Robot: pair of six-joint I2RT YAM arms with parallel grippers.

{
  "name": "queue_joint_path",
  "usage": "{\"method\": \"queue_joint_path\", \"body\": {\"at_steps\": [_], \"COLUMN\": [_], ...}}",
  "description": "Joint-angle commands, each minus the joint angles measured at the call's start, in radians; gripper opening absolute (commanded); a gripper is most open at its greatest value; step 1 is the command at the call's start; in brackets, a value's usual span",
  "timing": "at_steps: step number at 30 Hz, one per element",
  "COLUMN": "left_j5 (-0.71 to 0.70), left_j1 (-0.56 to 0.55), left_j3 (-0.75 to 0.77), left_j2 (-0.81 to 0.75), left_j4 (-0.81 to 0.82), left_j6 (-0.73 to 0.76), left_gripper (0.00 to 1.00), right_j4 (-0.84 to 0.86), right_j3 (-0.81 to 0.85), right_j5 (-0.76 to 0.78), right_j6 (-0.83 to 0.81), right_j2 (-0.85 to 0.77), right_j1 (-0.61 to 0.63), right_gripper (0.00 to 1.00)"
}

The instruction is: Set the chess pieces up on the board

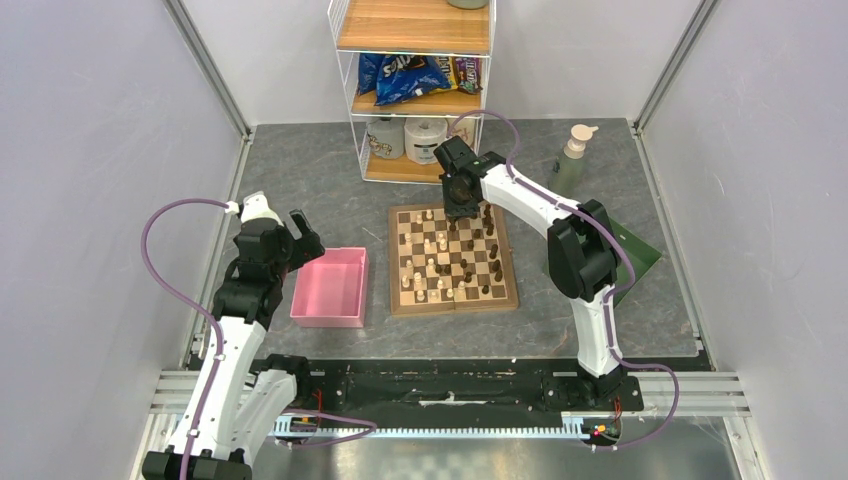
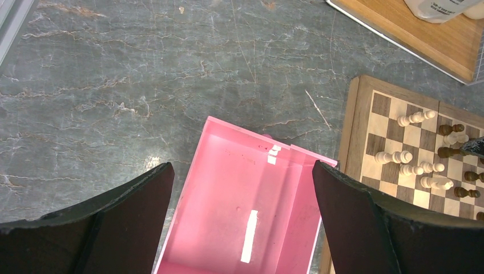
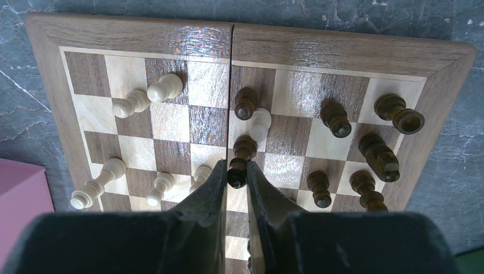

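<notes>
The board (image 3: 342,48) was checkered light tan and dark brown inside a brown border. The chess pieces (image 3: 335,119) were cream-white or dark brown. The tray (image 2: 228,200) was pink, the table (image 2: 114,85) grey with pale veins.

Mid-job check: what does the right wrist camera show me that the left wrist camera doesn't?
Only the right wrist view: a close look at the right gripper closed around a dark piece on the board, with other dark pieces standing beside it.

Only the left wrist view: the left gripper wide open, the inside of the pink tray framed between its fingers, and a shelf base at the top edge.

Both: the board, cream and dark pieces on it, some of the pink tray, and the grey tabletop.
</notes>
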Motion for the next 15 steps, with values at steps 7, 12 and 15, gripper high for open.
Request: {"method": "queue_joint_path", "body": {"at_steps": [7, 12, 15], "left_j5": [0.004, 0.003, -0.002], "left_j1": [-0.001, -0.002, -0.002], "left_j3": [0.017, 0.016, 0.016], "left_j2": [-0.011, -0.011, -0.011], "left_j4": [0.025, 0.024, 0.024], "left_j6": [-0.026, -0.026, -0.026], "left_gripper": [0.99, 0.99, 0.99], "right_j4": [0.002, 0.008, 0.007], "right_j3": [-0.007, -0.084, -0.160], "right_j5": [-0.032, -0.048, -0.057], "right_j6": [-0.012, -0.016, -0.015], "right_j2": [-0.091, -0.209, -0.296], "right_j1": [0.001, -0.004, -0.021], "right_gripper": [0.10, 0.10, 0.10]}}
